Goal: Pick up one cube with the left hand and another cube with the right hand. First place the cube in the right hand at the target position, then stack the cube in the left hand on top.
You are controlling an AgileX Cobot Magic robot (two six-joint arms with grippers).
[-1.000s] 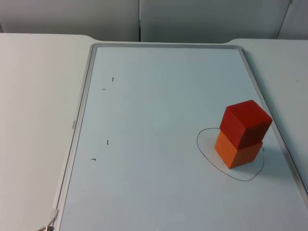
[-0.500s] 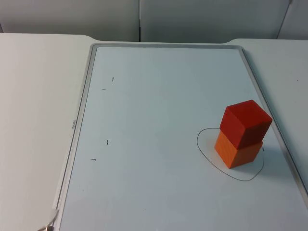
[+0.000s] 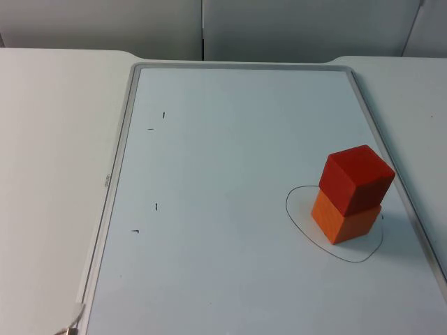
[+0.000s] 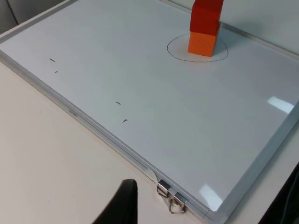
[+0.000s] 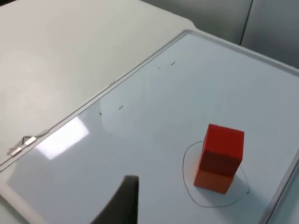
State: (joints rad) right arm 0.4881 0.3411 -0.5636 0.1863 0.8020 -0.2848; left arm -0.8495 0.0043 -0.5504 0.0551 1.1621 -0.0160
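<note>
A red cube (image 3: 357,178) sits upright on top of an orange cube (image 3: 345,220), turned slightly askew to it, and the stack stands inside a hand-drawn circle (image 3: 297,220) near the whiteboard's right edge.

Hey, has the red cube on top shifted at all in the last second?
No. The red cube sits at the same spot on the orange cube, inside the drawn outline.

The white table top (image 3: 49,139) carries a framed whiteboard (image 3: 230,139) lying flat. On the whiteboard, near its right edge, an orange cube (image 3: 346,222) rests inside a hand-drawn outline (image 3: 293,216). A red cube (image 3: 356,178) sits on the orange cube.
</note>
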